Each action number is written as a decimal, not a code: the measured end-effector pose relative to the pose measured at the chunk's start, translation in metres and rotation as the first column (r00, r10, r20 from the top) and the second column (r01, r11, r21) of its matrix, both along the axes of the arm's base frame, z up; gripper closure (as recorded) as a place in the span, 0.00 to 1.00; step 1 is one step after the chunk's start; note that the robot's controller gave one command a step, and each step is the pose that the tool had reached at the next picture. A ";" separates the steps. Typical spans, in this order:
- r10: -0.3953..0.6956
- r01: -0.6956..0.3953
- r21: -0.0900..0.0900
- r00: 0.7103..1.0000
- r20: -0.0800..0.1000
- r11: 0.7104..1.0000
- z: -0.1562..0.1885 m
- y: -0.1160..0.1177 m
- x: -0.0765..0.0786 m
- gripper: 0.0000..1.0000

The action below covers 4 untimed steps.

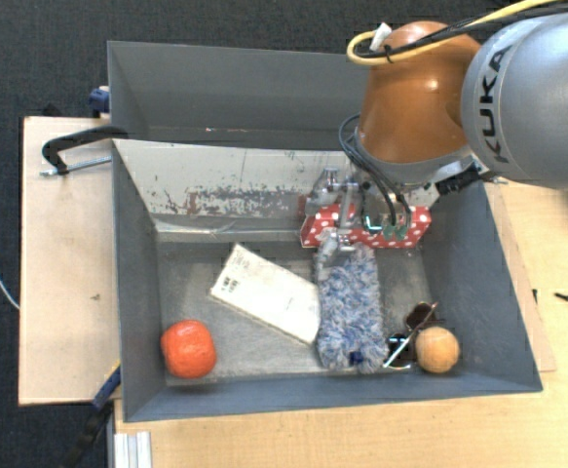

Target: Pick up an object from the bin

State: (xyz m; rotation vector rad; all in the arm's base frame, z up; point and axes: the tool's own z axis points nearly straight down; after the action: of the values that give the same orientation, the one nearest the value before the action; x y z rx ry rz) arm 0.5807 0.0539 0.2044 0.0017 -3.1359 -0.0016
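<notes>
My gripper hangs near the bin's back wall, right of the middle, under the orange wrist cover. Its metal fingers point down at the top end of a blue-and-white speckled cloth, which lies lengthwise toward the front. Right behind the fingers lies a red item with white dots, partly hidden by the gripper. A white flat box lies tilted just left of the cloth. Nothing shows between the fingers.
An orange ball sits in the front left corner. A tan wooden ball and a small dark object with a blue-and-white part lie at the front right, beside the cloth.
</notes>
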 end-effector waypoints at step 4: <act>-0.273 0.273 0.000 0.962 0.006 0.962 -0.027 0.070 -0.027 0.00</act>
State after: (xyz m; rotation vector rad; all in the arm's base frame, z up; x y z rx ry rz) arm 0.5533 0.1238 0.1774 -0.4317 -3.1124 -0.0021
